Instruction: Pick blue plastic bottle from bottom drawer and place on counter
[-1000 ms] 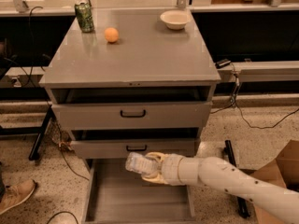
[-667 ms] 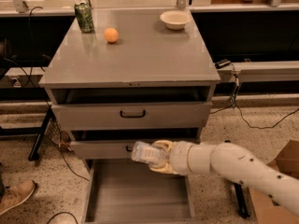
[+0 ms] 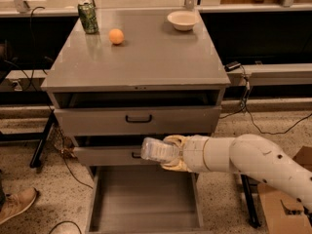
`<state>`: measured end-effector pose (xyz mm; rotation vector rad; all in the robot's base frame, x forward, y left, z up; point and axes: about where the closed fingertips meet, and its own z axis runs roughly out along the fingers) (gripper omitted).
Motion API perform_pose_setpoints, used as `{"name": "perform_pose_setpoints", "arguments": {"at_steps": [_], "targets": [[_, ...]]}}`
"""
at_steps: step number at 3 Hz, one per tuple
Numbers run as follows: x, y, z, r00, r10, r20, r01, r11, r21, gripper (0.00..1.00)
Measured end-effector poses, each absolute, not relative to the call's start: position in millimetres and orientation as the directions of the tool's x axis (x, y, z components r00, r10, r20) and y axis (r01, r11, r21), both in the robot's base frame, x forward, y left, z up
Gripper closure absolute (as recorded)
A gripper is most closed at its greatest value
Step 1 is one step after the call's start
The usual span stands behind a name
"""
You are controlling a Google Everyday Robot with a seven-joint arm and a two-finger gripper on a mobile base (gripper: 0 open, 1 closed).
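On the counter (image 3: 141,62) the can (image 3: 88,17) stands at the 11 o'clock corner with the orange (image 3: 116,36) near it at its 4 o'clock; neither has moved. Below, the drawer (image 3: 146,201) hangs open and its floor now lies bare. The bottle (image 3: 155,149) was low over that floor a second ago and has been rising since. It now lies on its side in the air at the drawer's 12 o'clock, level with the face of the middle drawer (image 3: 105,156) and in front of its handle. The gripper (image 3: 171,153) sits at the bottle's 3 o'clock, its tan fingers closed round that end, with the rest of the bottle sticking out toward 9 o'clock. The bowl (image 3: 183,20) rests at the counter's 1 o'clock. The arm (image 3: 243,160) reaches in from 4 o'clock and has come up with its load. So the pick looks done and the carry begun. What remains, I judge, is to lift past the two drawer fronts and the counter's front lip, then set the bottle down on the open middle of the top.
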<state>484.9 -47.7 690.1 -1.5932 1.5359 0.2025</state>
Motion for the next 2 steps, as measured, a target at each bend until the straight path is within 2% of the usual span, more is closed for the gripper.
{"name": "perform_pose_setpoints", "arguments": {"at_steps": [1,2], "targets": [[493.3,-49.2,704.8,0.235,-0.716,-0.657,-0.862,0.159,-0.481,1.00],[511.7,-51.3,753.9,0.285,-0.740,-0.609,-0.843,0.110,-0.527,1.00]]}}
